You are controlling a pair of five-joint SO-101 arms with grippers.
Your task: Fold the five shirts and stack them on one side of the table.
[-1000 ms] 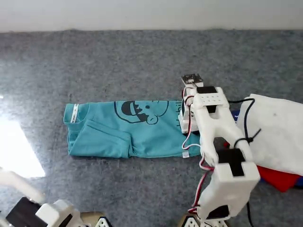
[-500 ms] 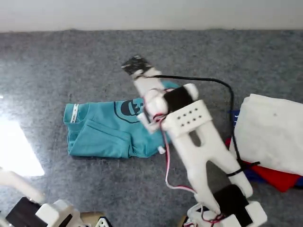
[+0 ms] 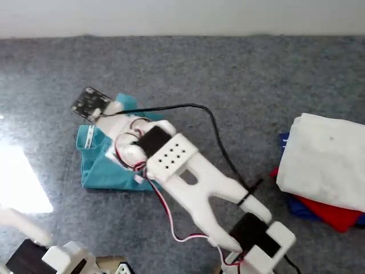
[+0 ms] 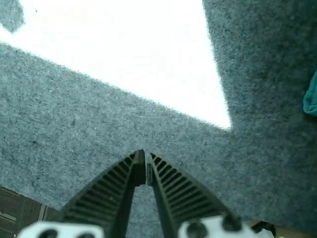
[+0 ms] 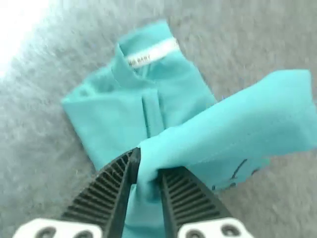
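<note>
A teal shirt (image 3: 96,161) lies on the grey carpet left of centre, its collar and label (image 5: 151,52) at the far left end. My right gripper (image 5: 146,166) is shut on the shirt's hem and holds that end lifted and doubled back over the collar half. From above, the right arm (image 3: 188,177) stretches diagonally from the front right, and its gripper (image 3: 117,114) hangs above the shirt's left part. My left gripper (image 4: 146,161) is shut on nothing, low over bare carpet, with a corner of the teal shirt (image 4: 311,96) just showing beside it.
A stack of folded shirts sits at the right edge: white (image 3: 325,160) on top, red (image 3: 333,214) and blue (image 3: 296,205) below. A bright patch of light (image 3: 17,182) falls on the carpet at the left. The left arm's base (image 3: 57,257) sits at the front left.
The right arm has swung from the shirt's right end across to its left end, carrying the gripped hem over the shirt. The shirt is now being folded to about half its length.
</note>
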